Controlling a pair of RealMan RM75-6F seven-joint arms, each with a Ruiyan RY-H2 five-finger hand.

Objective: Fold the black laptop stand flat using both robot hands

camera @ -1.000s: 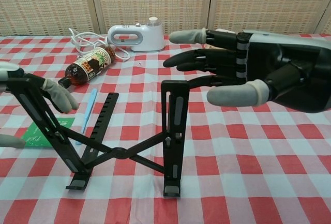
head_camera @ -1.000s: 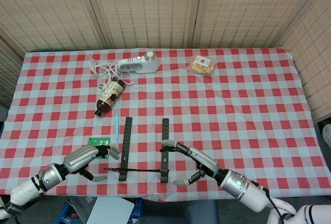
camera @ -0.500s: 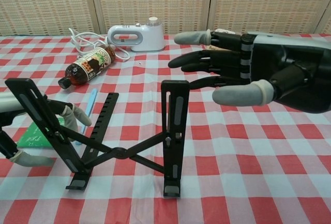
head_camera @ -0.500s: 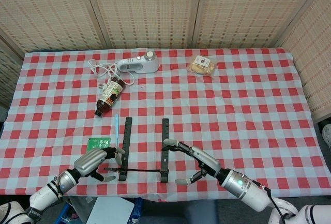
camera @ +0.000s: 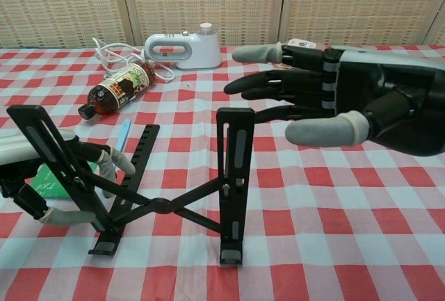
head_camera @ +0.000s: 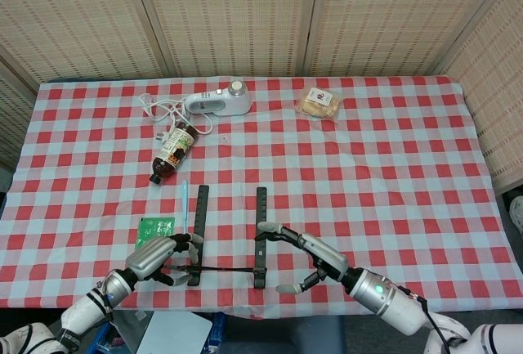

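The black laptop stand (camera: pixel 163 206) stands unfolded near the table's front edge. Its two support arms are raised and its crossed struts meet low in the middle. In the head view its two rails (head_camera: pixel 261 235) run parallel. My left hand (camera: pixel 38 176) reaches in at the stand's left raised arm (camera: pixel 43 149). Its fingers (camera: pixel 104 158) lie behind that arm and its thumb sits below; no firm grip shows. My right hand (camera: pixel 341 106) hovers open just right of the right upright (camera: pixel 235 165), with its fingers spread toward the upright's top. In the head view the left hand (head_camera: pixel 159 254) and right hand (head_camera: pixel 306 257) flank the stand.
A brown bottle (head_camera: pixel 173 152) lies on its side behind the stand. A white corded appliance (head_camera: pixel 218 103) sits further back. A blue pen (head_camera: pixel 185 203) and a green card (head_camera: pixel 155 226) lie beside the stand's left rail. A wrapped snack (head_camera: pixel 319 101) is at the back right.
My left hand has dropped lower and moved right, bringing its fingers in behind the stand's left raised arm. The right hand has barely shifted and the stand has not moved.
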